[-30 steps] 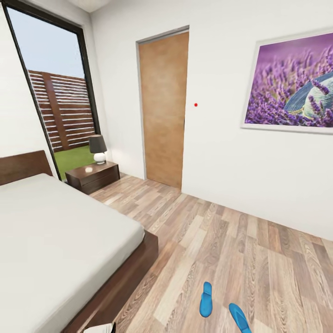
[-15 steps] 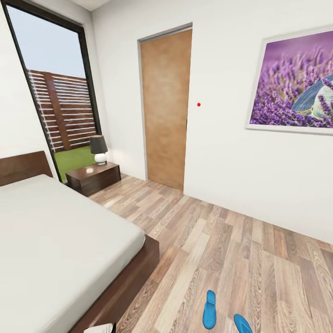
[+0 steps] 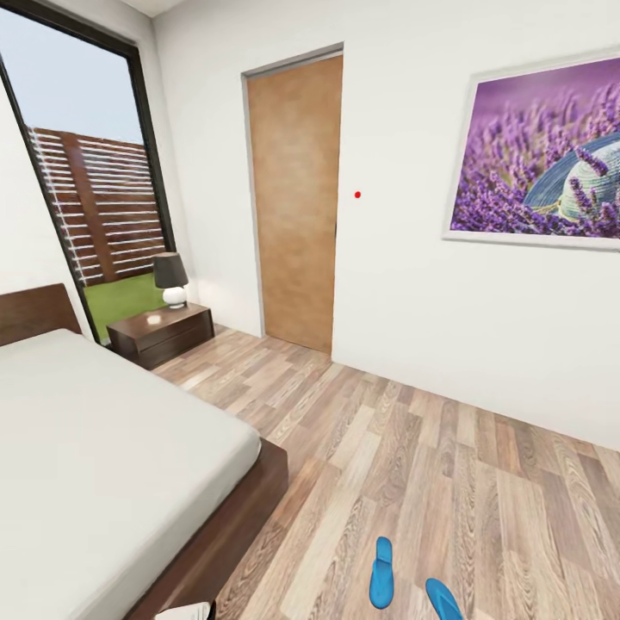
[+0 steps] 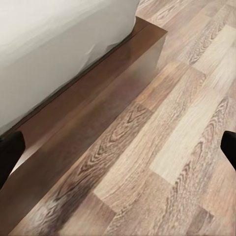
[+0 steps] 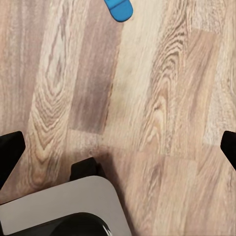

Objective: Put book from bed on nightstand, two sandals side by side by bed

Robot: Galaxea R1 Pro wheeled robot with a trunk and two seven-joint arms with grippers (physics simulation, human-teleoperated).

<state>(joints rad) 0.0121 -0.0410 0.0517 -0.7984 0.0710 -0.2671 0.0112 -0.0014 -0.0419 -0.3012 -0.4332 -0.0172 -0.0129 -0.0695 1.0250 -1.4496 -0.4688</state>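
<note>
Stock of the bedroom as I see it from the controls. Bed (image 3: 95, 448): off-white mattress on a dark frame, its side board running just beside my left gripper (image 4: 118, 147), whose two dark fingertips stand far apart at the picture's edges with nothing between them, so released and empty. Right gripper (image 5: 118, 147): likewise spread wide over bare plank floor (image 3: 448, 482), holding nothing; the rounded end of one blue sandal (image 5: 119, 8) lies on the boards ahead of it, well apart from its fingertips. Sandals, head view: one (image 3: 381, 573) lies whole, the other (image 3: 443, 600) is cut off by the frame edge; they are near each other but splayed at an angle, not side by side, and they sit out from the bed rather than against it. Nightstand (image 3: 162, 332): far corner, beyond both grippers, lamp (image 3: 170, 277) on top, no book on the top that I can make out. Book: none on the mattress area in view (much of the bed is out of frame). Judgement: neither part is done; book transfer and sandal pairing both remain.
</note>
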